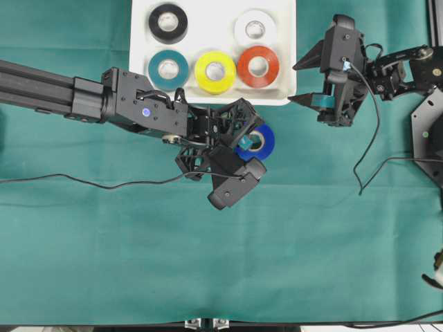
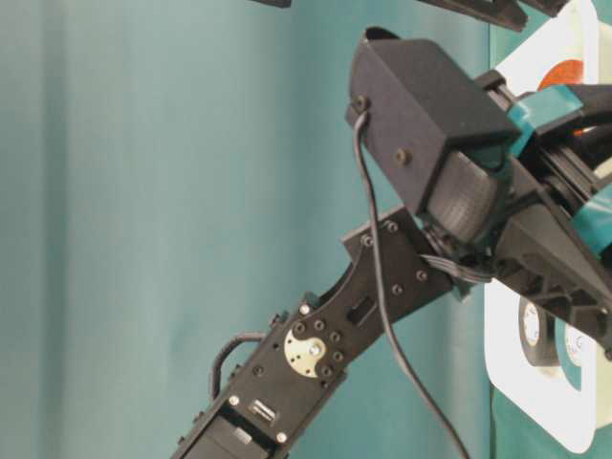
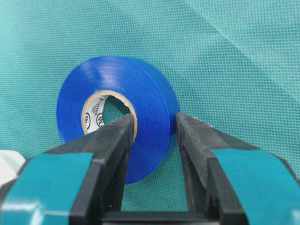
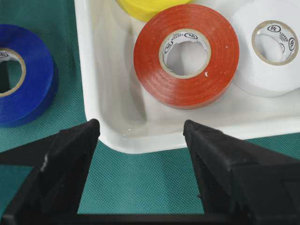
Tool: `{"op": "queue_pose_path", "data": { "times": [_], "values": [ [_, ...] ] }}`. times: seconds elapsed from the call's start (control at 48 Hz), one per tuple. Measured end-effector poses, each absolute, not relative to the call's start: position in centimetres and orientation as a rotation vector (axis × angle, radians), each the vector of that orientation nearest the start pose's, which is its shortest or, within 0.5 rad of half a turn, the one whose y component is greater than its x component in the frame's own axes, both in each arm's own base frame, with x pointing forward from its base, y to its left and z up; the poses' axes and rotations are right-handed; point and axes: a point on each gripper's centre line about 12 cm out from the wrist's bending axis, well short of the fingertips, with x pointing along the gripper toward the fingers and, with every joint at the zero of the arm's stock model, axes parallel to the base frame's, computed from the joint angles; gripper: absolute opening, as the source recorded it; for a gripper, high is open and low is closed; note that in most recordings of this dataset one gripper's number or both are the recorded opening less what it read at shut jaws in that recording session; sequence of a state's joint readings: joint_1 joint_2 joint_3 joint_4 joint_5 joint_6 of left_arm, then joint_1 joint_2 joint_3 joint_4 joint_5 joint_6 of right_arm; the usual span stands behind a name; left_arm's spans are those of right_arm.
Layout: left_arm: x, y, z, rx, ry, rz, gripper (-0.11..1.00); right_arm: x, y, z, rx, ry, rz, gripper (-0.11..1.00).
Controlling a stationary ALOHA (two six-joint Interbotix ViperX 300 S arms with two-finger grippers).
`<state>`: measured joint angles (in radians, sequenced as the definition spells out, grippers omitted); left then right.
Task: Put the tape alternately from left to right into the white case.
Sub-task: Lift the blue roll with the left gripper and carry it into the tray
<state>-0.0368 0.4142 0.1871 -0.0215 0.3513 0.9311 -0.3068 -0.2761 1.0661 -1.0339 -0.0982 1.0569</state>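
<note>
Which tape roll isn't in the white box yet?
The blue roll. It sits outside the white case, pinched by the left gripper; the other five rolls lie inside.

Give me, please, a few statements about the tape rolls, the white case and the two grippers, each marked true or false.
1. Five rolls lie in the white case. True.
2. The left gripper is open and empty. False: it is shut on the blue roll, one finger through the core.
3. The right gripper is open and holds nothing. True.
4. The red-orange roll lies on the green cloth. False: it is in the case, beside the yellow roll.
</note>
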Motion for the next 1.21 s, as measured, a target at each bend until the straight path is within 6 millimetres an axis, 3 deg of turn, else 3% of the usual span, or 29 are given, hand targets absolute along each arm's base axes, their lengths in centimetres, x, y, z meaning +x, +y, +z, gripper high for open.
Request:
{"op": "queue_pose_path", "data": {
  "times": [0.521, 0.979, 1.208],
  "values": [
    [48.7, -2.0, 15.2, 0.862, 0.799, -0.442, -0.02, 26.3, -7.3, 13.8, 0.169, 0.728, -0.221, 0.78],
    [48.1, -1.9, 16.0, 0.861, 0.804, -0.443, -0.02, 26.3, -7.3, 13.8, 0.17, 0.727, -0.222, 0.78],
    [47.1, 0.3, 17.7, 0.844, 0.8, -0.39, -0.02, 26.3, -7.3, 13.8, 0.168, 0.729, -0.223, 0.78]
  ]
}}
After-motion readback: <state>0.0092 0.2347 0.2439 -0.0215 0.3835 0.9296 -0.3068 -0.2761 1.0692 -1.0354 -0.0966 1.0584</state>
